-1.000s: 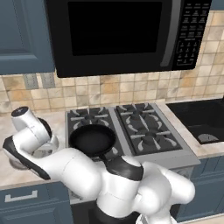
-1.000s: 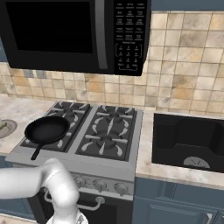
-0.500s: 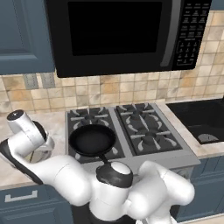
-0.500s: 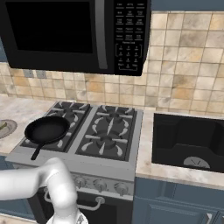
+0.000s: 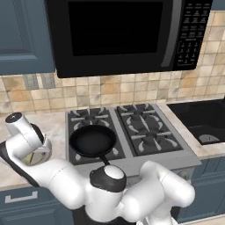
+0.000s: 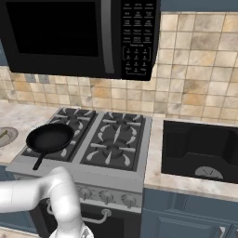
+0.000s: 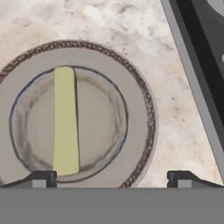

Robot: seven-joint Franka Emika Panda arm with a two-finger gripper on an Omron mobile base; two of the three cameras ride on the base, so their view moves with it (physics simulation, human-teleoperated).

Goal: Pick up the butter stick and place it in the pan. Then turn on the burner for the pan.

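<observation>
**Lining up over the butter on its plate**

My gripper (image 7: 111, 177) hangs above the grey plate (image 7: 135, 83) on the counter left of the stove (image 5: 132, 158), fingers spread wide apart with nothing between them. I keep them open because the butter stick (image 7: 65, 120) lies flat in the plate's well and I need a finger on each long side. In the hand view the stick runs lengthwise, close to my left finger rather than centred in the gap, so I judge I should shift sideways before descending, or one fingertip may land on the butter.

The pan (image 5: 93, 140) sits empty on the front left burner (image 6: 60, 151) with its handle pointing toward me. That leaves it open from above, a short carry from the plate. The knobs (image 6: 106, 197) on the stove front wait until the butter is in.
</observation>
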